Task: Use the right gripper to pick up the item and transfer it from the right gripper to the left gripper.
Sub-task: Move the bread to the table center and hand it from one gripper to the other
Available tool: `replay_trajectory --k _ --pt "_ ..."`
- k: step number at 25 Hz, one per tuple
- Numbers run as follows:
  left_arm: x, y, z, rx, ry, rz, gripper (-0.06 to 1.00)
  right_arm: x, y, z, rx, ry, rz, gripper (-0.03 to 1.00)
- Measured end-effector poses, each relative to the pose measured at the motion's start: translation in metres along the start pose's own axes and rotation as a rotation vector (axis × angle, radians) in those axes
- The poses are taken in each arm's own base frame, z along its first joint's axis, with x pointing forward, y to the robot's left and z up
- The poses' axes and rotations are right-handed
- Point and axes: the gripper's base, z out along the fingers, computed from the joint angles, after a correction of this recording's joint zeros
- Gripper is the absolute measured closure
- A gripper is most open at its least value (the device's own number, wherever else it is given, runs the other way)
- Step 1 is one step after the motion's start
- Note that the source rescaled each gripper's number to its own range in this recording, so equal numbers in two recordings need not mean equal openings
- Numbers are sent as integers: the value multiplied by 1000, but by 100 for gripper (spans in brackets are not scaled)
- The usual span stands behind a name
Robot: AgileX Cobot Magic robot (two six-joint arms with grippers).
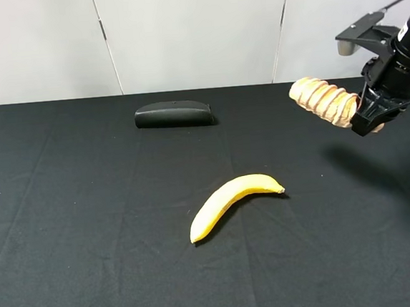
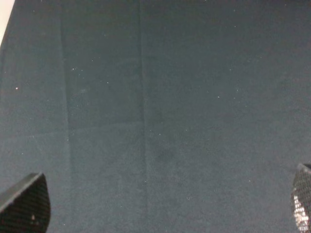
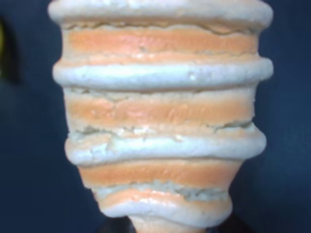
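The item, a tan ridged bread loaf (image 1: 322, 101), hangs in the air at the right, above the black table (image 1: 91, 242). My right gripper (image 1: 366, 116) is shut on its right end and holds it tilted, free end pointing left. In the right wrist view the loaf (image 3: 160, 111) fills the frame, and the jaws are hidden under it. My left gripper (image 2: 160, 213) shows only in the left wrist view. Its two fingertips (image 2: 24, 204) stand far apart over bare black cloth, open and empty. The left arm is out of the exterior view.
A yellow banana (image 1: 232, 203) lies near the table's middle. A black oblong case (image 1: 173, 114) lies at the back centre. A white panelled wall stands behind the table.
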Motion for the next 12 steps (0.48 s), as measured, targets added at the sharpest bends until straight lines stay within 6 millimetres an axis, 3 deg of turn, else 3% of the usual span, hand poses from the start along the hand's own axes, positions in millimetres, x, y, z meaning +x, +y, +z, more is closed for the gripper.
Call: replay_trajectory --k 12 --pt "0 0 0 0 0 0 -4 -16 68 -10 -64 29 -265 93"
